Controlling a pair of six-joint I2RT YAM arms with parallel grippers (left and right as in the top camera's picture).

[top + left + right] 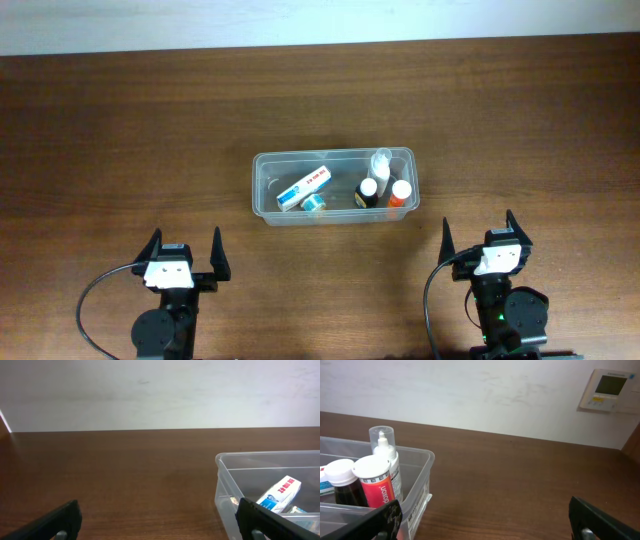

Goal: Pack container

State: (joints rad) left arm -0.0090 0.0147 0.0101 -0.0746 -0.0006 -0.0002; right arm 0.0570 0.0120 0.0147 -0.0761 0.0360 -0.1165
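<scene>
Container [335, 153] lies ahead, between left gripper [186, 243] and right gripper [479, 230], touching neither.

In the left wrist view the container [226, 490] runs off the right edge; beside the white box [304, 185] inside it, a teal item [315, 203] is too small to identify.

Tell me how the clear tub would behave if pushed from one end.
The container looks thin-walled, so it would probably flex if squeezed. It likely slides easily on the smooth table. The upright bottles crowd one end, so they may topple.
</scene>
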